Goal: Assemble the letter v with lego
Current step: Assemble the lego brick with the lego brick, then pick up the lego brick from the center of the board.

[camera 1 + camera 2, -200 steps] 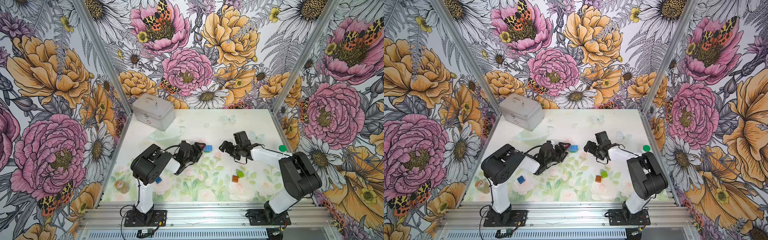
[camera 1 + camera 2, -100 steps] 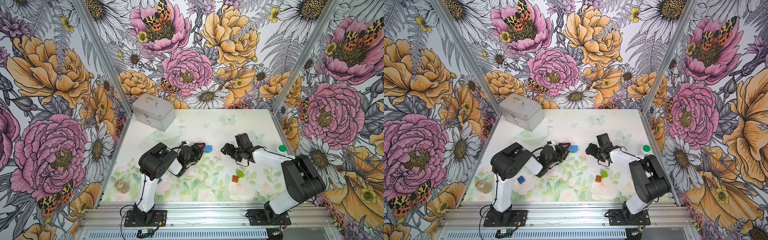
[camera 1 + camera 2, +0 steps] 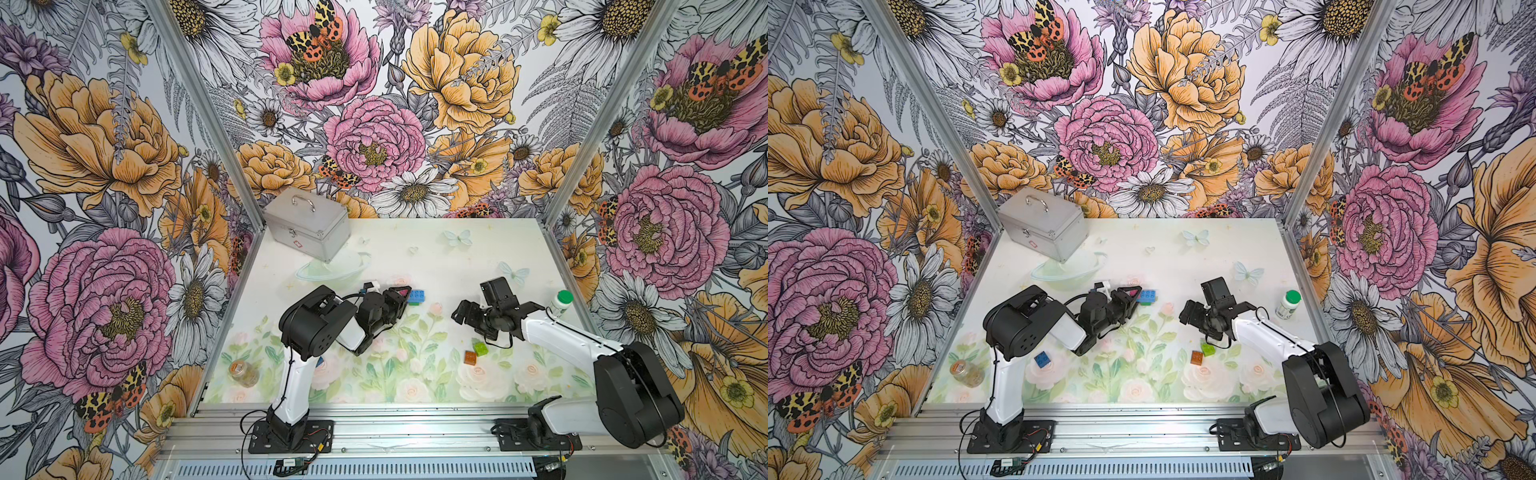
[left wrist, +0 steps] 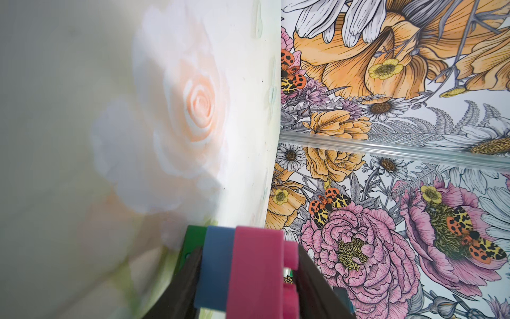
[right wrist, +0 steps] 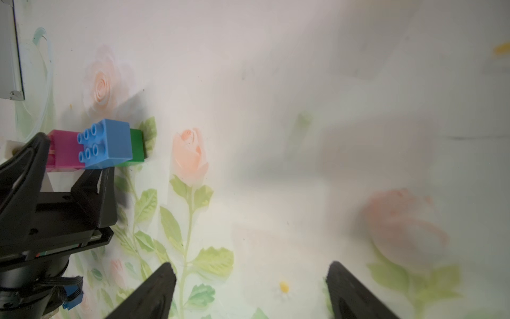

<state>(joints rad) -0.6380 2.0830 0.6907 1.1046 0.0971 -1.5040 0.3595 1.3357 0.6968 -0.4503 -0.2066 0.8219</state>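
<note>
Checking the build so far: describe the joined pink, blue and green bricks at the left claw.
The brick stack is three glossy plastic pieces pressed together: a pink brick, a light-blue brick with round studs showing, and a green brick at the far end. It stands upright, close to the table, with the left claw shut around it.

Floral walls (image 3: 374, 137) (3 sides) enclose pastel tabletop (image 3: 436, 266).

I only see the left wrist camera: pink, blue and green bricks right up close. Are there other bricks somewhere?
Observer: Yes, an orange brick and a lime brick lie close together near the right claw.
Operator: Any more?
Observer: A dark blue brick sits beside the left arm.
Operator: Is that right claw holding anything?
Observer: No, it is open and empty.
</note>
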